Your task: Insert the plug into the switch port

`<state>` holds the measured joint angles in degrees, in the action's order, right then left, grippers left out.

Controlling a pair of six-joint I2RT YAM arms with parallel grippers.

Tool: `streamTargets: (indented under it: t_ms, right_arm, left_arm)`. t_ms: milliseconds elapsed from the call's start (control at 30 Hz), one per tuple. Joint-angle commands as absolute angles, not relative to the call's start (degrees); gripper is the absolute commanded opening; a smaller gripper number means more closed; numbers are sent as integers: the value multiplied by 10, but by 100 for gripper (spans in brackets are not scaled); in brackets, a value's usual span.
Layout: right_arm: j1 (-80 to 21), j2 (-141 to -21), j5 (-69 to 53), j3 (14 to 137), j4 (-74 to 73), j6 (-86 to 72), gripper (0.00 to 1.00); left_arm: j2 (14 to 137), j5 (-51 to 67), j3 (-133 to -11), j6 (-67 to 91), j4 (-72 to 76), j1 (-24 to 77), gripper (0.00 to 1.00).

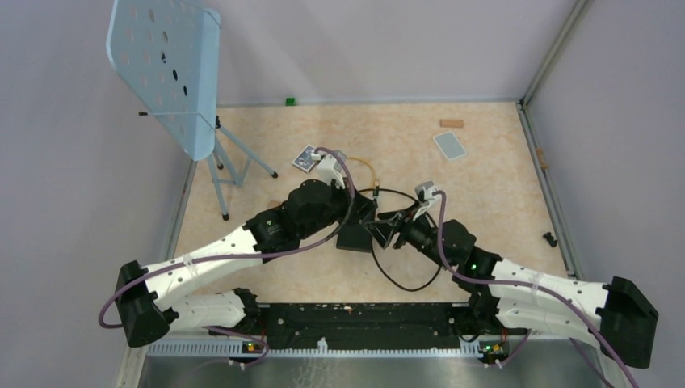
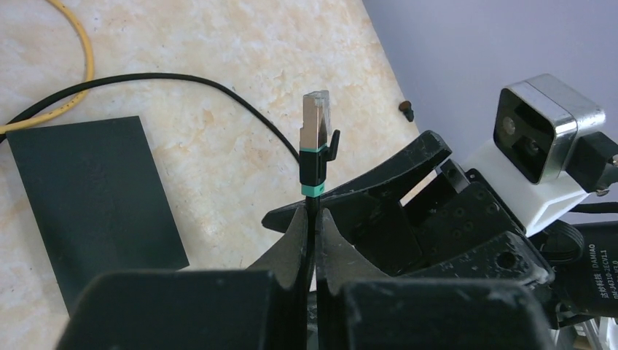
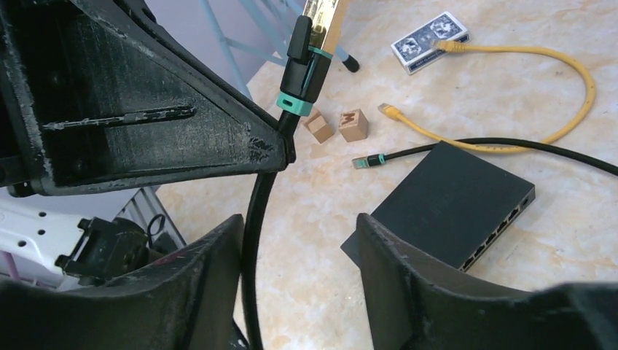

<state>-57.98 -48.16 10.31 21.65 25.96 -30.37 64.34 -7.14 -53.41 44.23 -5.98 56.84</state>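
Count: one black cable [image 2: 182, 76], one yellow cable [image 3: 568, 73], one switch [image 3: 452, 197], several wooden blocks [image 3: 353, 125], one lettered "M". Left tool [image 2: 313, 215] pinches black cable just under upright plug [image 2: 315, 135]. Right tool [image 3: 299, 240] gaping; switch lies ahead-right of it, ports [image 3: 499, 233] on near edge. Motor label [image 2: 599, 257]: "DAMIAO".

The plug [image 2: 315, 138] sticks out just beyond the left claw [image 2: 315, 216]. The switch [image 2: 87, 197] lies on the table [image 2: 240, 65] left of it, the right claw [image 3: 299, 237] close at its right.
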Motion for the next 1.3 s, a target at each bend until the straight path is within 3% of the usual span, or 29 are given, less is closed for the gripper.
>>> streamTargets:
  t_ms: [0,133,200,433,533,767,1000,1267]
  right_arm:
    - [-584,-512,99,245,312,-304,53]
    - [-583,-492,70,259,293,-281,16]
    - [-583,-472,66,265,273,-271,0]
    - [-584,-399,41,314,124,-220,0]
    - [-584,-380,8,344,61,-189,0]
    - [-583,-387,-93,440,-40,-121,0]
    - [-583,-404,-180,485,-96,-48,0]
    - [-584,-439,-297,533,-162,29,0]
  left_arm:
    - [621,-53,-526,450,-11,574,0]
    - [600,-31,-520,439,-4,574,0]
    - [584,-24,-517,432,-4,573,6]
    - [513,-6,-525,357,-21,574,64]
    - [485,-3,-529,294,-25,574,83]
    - [445,128,-543,116,-41,574,96]
    - [389,292,-527,-45,-22,574,97]
    - [389,369,-554,-153,-91,574,94]
